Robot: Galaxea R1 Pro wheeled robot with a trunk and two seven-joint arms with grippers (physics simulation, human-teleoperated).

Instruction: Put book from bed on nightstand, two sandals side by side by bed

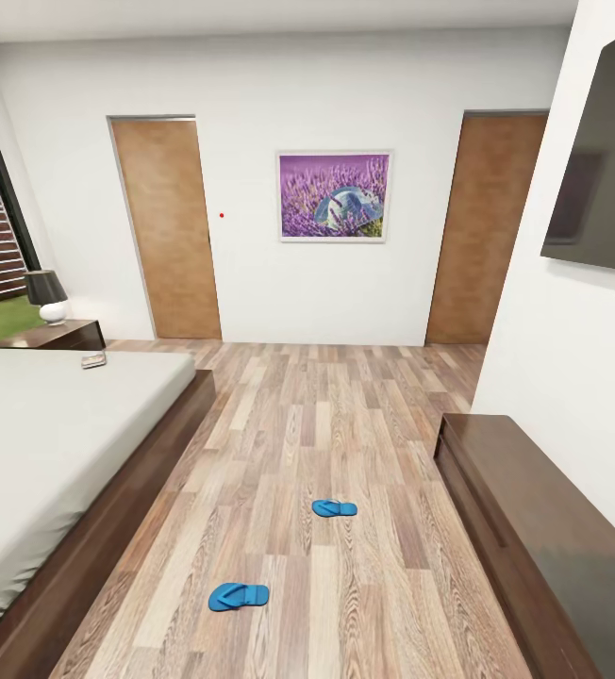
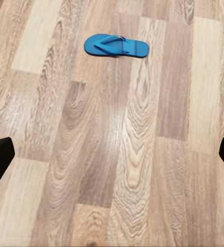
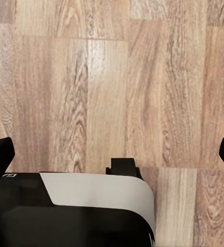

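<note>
Sandals (image 1: 335, 508) (image 1: 239, 596) lie well apart on plank floor (image 1: 345, 424) beside bed (image 1: 53, 424).

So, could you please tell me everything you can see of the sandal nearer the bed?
The nearer sandal is a bright blue flip-flop with a thin toe strap, also seen at. It lies flat, sole down, on the wood plank floor, apart from the bed frame and from the other sandal. Nothing else touches it.

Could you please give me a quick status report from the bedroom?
Left claw open, empty; right claw open, empty. Two sandals apart on floor. Book on bed.
</note>
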